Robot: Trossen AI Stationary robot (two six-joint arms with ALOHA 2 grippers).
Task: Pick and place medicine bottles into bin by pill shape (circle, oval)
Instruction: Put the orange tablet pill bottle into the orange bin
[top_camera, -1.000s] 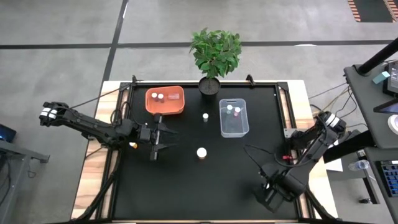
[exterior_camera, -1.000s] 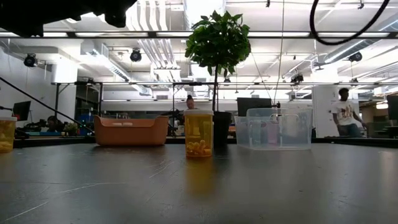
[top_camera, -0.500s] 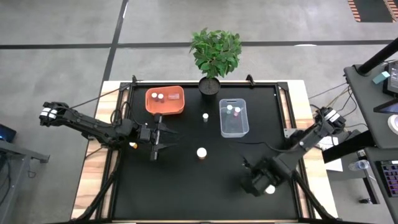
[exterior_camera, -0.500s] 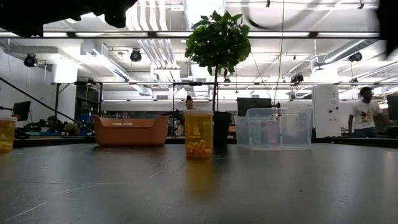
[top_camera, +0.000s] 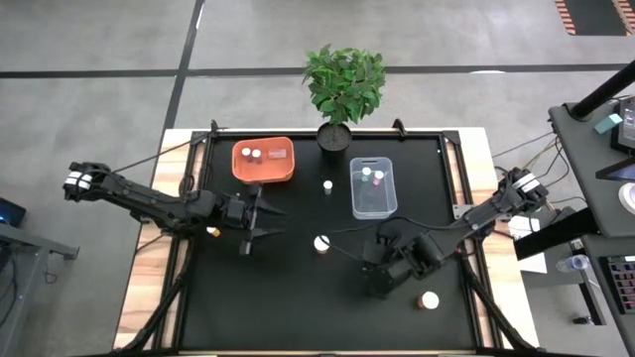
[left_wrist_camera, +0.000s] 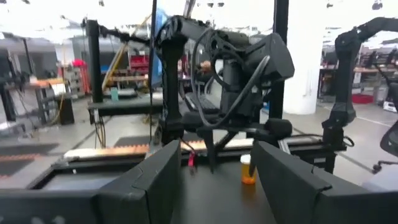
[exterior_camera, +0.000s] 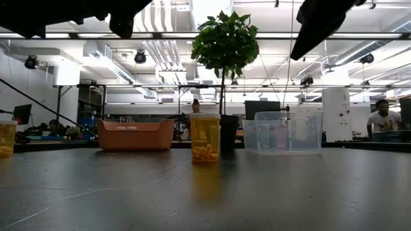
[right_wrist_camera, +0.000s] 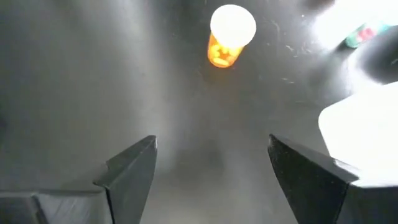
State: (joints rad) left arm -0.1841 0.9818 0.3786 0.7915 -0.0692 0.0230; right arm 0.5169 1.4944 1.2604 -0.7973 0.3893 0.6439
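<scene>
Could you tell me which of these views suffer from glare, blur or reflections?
Right wrist view: glare burns out the clear bin and the amber bottle's white cap; the picture is soft. Low view: bright ceiling lights; the amber pill bottle is mirrored on the glossy black table. Left wrist view: washed-out background, mild blur. High view: evenly lit.

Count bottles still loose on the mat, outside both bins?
4: one between the orange bin and the clear bin at; one mid-mat; one in front of the right gripper at; one under the left arm. Arms may hide others.
</scene>
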